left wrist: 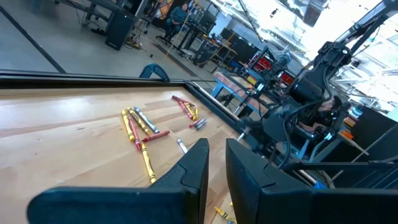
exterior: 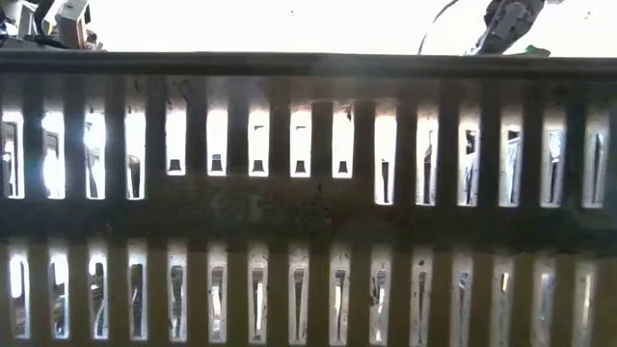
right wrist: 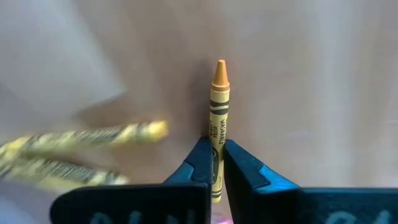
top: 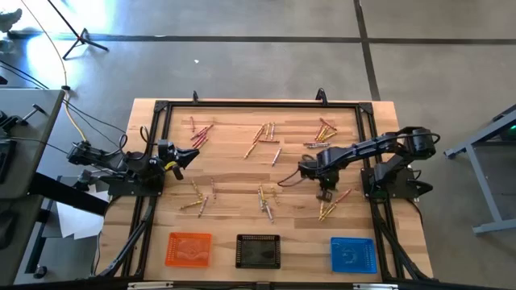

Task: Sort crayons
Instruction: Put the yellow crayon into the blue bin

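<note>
Many crayons lie in loose clusters on the wooden table (top: 242, 173): far left (top: 199, 133), far middle (top: 264, 137), far right (top: 324, 130), near left (top: 199, 197), near middle (top: 264, 201) and near right (top: 330, 208). My right gripper (top: 326, 193) is over the near-right cluster, shut on a yellow-orange crayon (right wrist: 218, 106). My left gripper (top: 190, 155) hovers at the table's left side, fingers close together with a narrow gap, empty. My right gripper pinches the yellow-orange crayon between its two fingers, on the wrapped lower part (right wrist: 216, 155) of the stick. The fingers lie along the crayon, whose pointed tip (right wrist: 220, 67) sticks out ahead of the fingertips. The crayon looks lifted clear of the table.
An orange tray (top: 189, 249), a black tray (top: 258, 250) and a blue tray (top: 353, 254) stand in a row at the table's near edge. A black frame (top: 258, 105) runs round the table. The low view is blocked by a slotted tray wall (exterior: 308, 193).
</note>
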### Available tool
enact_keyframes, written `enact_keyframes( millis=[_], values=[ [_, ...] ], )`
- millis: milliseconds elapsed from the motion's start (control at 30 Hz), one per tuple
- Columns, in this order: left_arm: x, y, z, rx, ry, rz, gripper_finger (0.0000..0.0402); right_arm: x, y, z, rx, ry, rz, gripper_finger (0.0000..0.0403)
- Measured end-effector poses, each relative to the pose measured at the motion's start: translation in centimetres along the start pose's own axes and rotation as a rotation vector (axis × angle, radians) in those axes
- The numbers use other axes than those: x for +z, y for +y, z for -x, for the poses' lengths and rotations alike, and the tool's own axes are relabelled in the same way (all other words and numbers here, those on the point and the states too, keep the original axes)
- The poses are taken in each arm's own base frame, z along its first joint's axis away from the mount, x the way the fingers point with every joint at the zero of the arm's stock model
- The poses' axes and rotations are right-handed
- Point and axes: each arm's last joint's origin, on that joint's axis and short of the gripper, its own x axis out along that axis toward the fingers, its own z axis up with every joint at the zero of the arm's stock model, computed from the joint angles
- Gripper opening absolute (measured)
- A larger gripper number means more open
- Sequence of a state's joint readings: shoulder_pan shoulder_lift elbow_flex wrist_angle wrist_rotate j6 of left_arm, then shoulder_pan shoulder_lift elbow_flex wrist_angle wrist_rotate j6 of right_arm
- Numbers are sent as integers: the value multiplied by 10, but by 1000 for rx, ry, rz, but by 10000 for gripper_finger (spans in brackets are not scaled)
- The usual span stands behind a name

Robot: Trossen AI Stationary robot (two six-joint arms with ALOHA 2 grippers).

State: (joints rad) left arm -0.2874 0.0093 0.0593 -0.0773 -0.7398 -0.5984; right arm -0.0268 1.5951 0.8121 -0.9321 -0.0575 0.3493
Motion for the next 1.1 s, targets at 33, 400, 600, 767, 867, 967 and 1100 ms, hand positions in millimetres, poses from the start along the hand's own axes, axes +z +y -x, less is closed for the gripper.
enact_keyframes(
  millis=[33, 400, 600, 767, 867, 967, 1100],
  values=[
    [0, 0, 0, -1, 1, 0, 45, 2, 0, 6, -10, -18, -18, 6],
    [0, 0, 0, -1, 1, 0, 45, 11, 35, 76, 61, -68, -234, 7],
    [0, 0, 0, -1, 1, 0, 45, -14, 87, 87, 158, -28, -285, 7],
    [0, 0, 0, -1, 1, 0, 45, -53, 130, 84, 178, 54, -382, 7],
    [0, 0, 0, -1, 1, 0, 45, -81, 153, 80, 173, 89, -434, 7],
    [0, 0, 0, -1, 1, 0, 45, -106, 172, 76, 191, 115, -490, 7],
    [0, 0, 0, -1, 1, 0, 45, -133, 189, 72, 208, 96, -566, 7]
  ],
)
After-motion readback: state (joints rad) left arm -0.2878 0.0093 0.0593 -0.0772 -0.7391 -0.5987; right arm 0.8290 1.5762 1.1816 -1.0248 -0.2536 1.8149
